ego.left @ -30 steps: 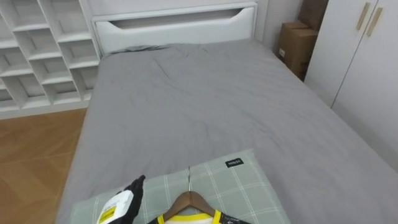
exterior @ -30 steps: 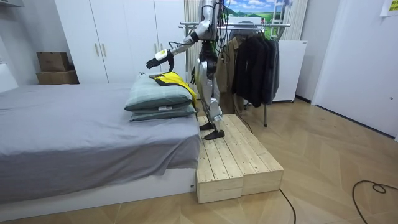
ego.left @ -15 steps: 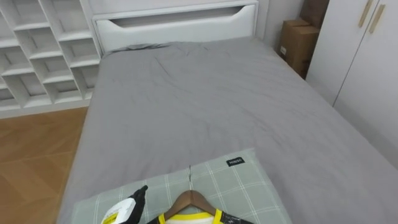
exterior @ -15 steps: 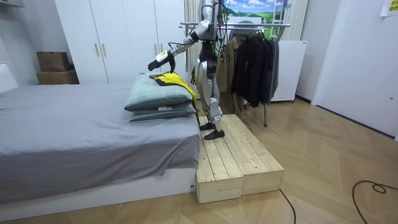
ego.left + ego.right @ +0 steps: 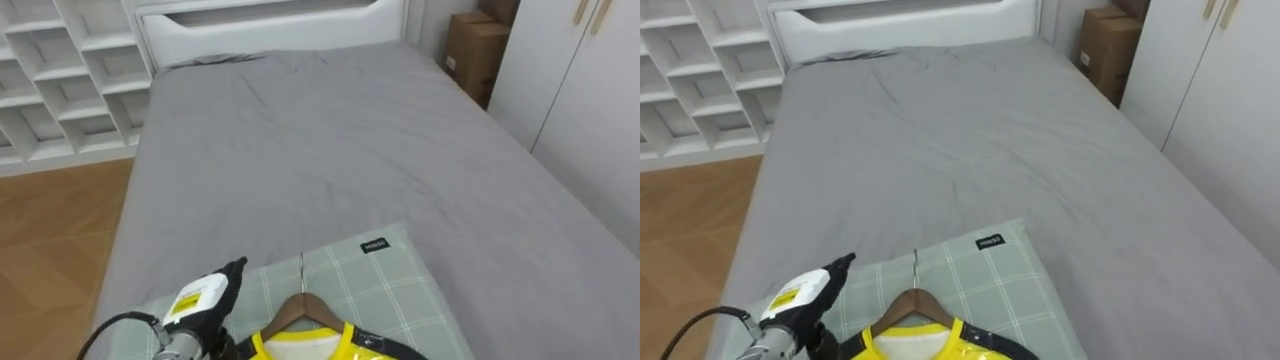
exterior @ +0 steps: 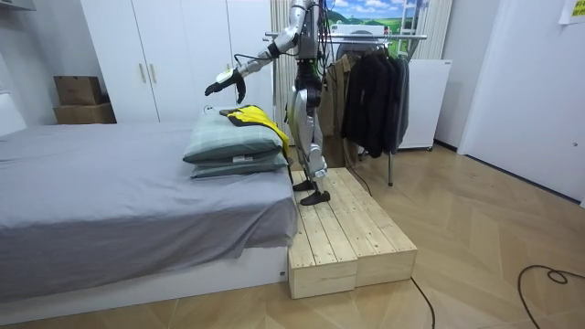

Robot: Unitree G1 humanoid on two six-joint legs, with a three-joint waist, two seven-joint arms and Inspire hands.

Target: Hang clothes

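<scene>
— Where's the hand?

— My left hand (image 5: 203,303) hovers above the far-left part of the pillow (image 5: 395,288), fingers loose and spread, holding nothing. From the room view it's clear of the fabric, not touching.

— And the clothes?

— Just to the right of that hand, so this is the arm for the job. A wooden hanger (image 5: 303,300) lies flat on the pillow. Its shoulders run left to right across me, and its metal hook (image 5: 303,272) points straight away, up the bed (image 5: 330,150) towards the headboard.

— How does the garment look?

— It's a bright yellow top (image 5: 345,345) threaded on the hanger, with a dark trim at the right shoulder. It's limp, and I'd guess slippery. I reckon the neck of the hanger, below the hook, is the place to grab: a short reach rightward and down.
</scene>
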